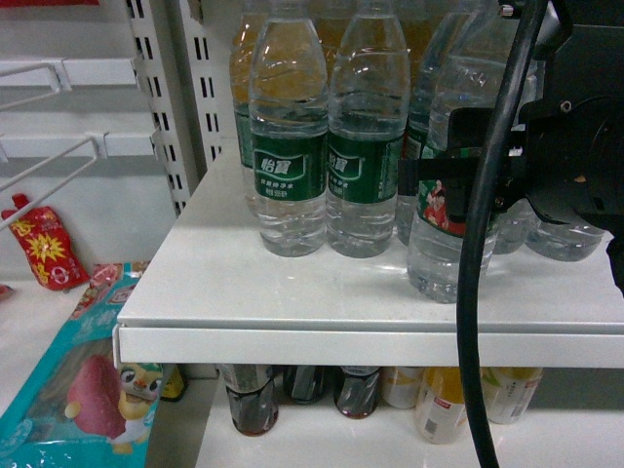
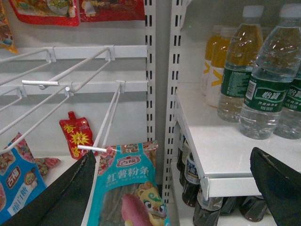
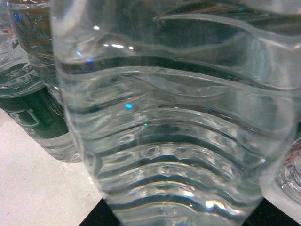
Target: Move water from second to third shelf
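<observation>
The right gripper (image 1: 450, 180) is clamped around the water bottle (image 1: 444, 249) at the shelf's (image 1: 292, 292) near right. The left gripper (image 2: 174, 188) hangs wide, holding nothing.

Three cola bottles (image 1: 252, 400), three yellow-drink bottles (image 1: 441, 402).

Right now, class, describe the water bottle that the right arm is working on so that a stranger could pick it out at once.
Find the white shelf that carries the row of green-labelled water bottles. The target bottle stands at the right, nearest the front edge, ahead of its neighbours. It alone has the right gripper around its label, which shows people in red.
</observation>
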You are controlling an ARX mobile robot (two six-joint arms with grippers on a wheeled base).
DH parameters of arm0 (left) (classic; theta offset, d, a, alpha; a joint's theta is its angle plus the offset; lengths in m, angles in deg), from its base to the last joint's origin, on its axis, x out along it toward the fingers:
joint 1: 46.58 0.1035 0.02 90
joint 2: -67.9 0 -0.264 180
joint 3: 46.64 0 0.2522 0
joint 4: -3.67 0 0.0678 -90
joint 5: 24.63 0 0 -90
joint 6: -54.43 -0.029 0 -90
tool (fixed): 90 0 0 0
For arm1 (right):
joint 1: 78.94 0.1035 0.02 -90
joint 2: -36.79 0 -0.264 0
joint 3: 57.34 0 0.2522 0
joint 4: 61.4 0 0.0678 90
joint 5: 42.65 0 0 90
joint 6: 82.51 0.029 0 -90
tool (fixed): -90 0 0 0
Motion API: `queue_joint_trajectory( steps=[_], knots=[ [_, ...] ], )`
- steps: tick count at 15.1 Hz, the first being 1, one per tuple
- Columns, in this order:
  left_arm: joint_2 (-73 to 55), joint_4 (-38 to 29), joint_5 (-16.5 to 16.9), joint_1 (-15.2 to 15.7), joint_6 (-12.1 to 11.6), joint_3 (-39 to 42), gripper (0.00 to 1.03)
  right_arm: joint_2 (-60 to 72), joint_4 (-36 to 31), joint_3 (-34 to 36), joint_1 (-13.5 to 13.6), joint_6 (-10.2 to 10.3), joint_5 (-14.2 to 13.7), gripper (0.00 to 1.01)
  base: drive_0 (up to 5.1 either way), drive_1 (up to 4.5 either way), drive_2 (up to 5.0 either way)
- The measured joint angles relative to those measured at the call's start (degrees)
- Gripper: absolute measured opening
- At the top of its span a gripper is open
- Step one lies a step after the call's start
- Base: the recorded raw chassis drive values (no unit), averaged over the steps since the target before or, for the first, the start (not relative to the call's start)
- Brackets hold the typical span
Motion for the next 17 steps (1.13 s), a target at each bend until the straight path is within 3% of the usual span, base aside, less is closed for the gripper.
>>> queue_joint_trajectory(
  steps=[16, 17],
  knots=[
    [0.0, 0.0, 0.0, 0.0, 0.0, 0.0, 0.98, 0.3, -0.3, -0.1, -0.7, 0.4, -0.6, 0.39, 0.0, 0.0, 0.0],
    [0.0, 0.0, 0.0, 0.0, 0.0, 0.0, 0.98, 0.3, -0.2, -0.1, -0.7, 0.2, -0.6, 0.53, 0.0, 0.0, 0.0]
  ],
)
